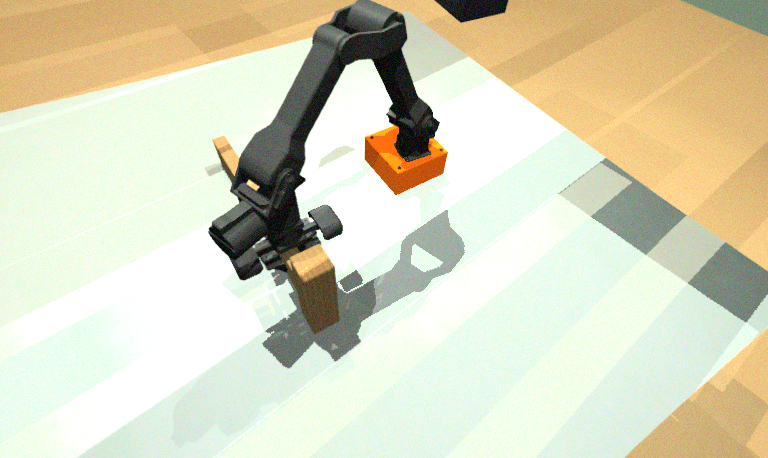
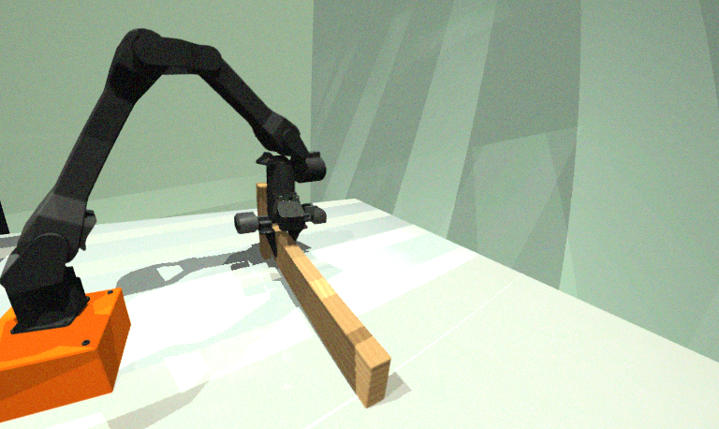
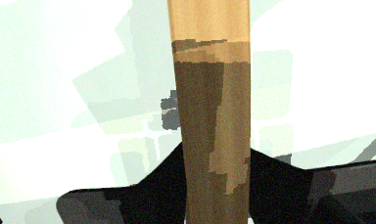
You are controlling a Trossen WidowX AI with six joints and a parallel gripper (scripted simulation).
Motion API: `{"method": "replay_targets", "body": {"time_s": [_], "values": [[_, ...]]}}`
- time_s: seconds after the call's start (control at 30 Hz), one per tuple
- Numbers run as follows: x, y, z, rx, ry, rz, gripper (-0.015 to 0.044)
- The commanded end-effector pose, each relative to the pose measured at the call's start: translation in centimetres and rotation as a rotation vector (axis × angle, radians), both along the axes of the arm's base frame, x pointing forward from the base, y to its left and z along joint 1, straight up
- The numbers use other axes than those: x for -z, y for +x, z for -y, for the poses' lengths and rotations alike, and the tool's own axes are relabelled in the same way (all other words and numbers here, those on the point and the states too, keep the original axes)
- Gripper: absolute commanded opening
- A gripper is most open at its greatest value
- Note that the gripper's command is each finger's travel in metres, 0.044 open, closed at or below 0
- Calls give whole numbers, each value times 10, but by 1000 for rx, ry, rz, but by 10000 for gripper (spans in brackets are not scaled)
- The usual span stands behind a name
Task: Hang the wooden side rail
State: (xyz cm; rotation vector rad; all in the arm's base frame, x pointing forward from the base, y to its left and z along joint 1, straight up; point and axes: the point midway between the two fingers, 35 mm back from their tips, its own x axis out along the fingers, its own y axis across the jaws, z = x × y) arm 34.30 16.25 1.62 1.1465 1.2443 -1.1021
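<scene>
The claw (image 1: 283,255) (image 2: 284,244) (image 3: 205,144) grips the wooden rail (image 1: 227,160) (image 2: 323,297) (image 3: 212,87) above the pale, shadow-streaked desk (image 1: 141,317) (image 2: 450,318) (image 3: 39,136); green walls (image 1: 730,0) (image 2: 530,85) rise beyond it.

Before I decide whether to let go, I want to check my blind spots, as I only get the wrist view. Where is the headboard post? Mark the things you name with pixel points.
Observer: The exterior view shows the post (image 1: 318,297) (image 2: 261,199) standing upright just beyond the gripper (image 1: 284,259) (image 2: 284,244) (image 3: 205,144).

Operator: And the far end of the rail?

Observer: The far end (image 1: 220,142) (image 2: 372,377) reaches away from the post and looks to be down on the table (image 1: 509,345) (image 2: 504,350) (image 3: 39,28).

Operator: Can you see the hooks on the pins?

Observer: No, the gripper and wood hide that joint from both outside views.
</scene>
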Motion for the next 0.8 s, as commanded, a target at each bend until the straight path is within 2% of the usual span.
{"method": "replay_targets", "body": {"time_s": [0.0,0.77], "values": [[0,1,-1,-2,5,3,0],[4,1,-1,-2,5,3,0]]}}
